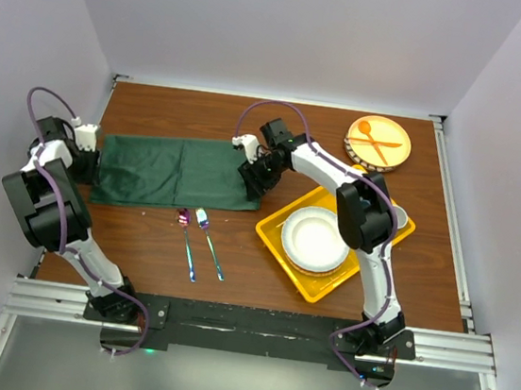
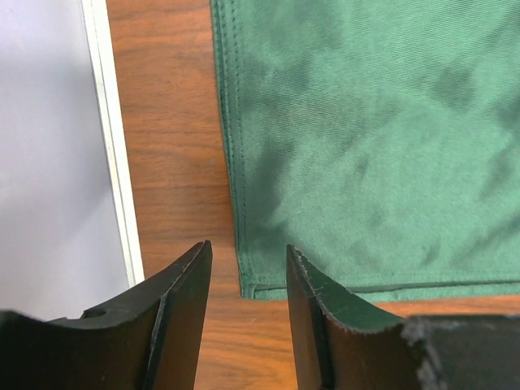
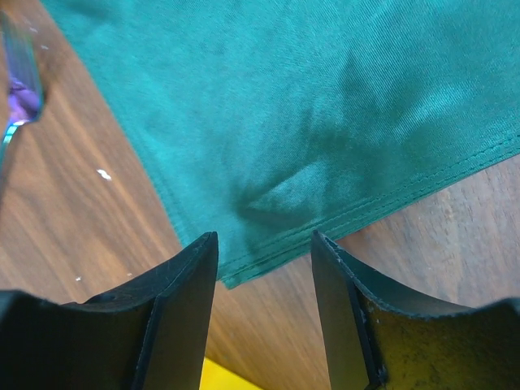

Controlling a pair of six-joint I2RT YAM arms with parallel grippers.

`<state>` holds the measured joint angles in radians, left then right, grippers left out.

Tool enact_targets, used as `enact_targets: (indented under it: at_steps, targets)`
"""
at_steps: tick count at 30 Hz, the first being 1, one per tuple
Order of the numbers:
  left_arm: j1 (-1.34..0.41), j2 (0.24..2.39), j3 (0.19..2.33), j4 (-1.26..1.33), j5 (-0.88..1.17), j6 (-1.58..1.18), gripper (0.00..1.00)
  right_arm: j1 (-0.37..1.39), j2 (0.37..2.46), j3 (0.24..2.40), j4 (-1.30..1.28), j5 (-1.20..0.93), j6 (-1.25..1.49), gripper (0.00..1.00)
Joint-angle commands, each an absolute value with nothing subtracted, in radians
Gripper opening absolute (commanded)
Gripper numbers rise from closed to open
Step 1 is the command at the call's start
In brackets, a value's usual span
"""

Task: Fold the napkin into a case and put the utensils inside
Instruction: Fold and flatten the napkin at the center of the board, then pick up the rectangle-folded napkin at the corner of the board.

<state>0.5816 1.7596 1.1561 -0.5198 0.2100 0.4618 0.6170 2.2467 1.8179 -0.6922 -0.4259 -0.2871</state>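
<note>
Since the left gripper (image 2: 247, 248) and the right gripper (image 3: 264, 236) each hang with jaws spread over a corner at either end of the napkin (image 1: 173, 172), each should pinch the hem itself and both should lift together (a lopsided pull would likely skew the case). The napkin lies flat, a wide dark green rectangle on the far left of the worktop (image 1: 278, 131), faintly creased, with the utensils (image 1: 187, 248) just near of it.

Wood table (image 1: 422, 272), napkin (image 1: 173, 172), utensils (image 1: 188, 246), yellow tray (image 1: 273, 230)
</note>
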Motion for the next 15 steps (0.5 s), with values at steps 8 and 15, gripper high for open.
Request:
enact_targets:
  at_steps: [8,15]
  targets:
    - [0.584,1.850,1.189,-0.471,0.193,0.356,0.39,0.618,2.247,1.836,-0.684,-0.402,-0.291,0.53]
    - [0.560,1.891,1.187,-0.448,0.204,0.333,0.23,0.618,2.266,1.858,-0.678,-0.379,-0.267,0.52]
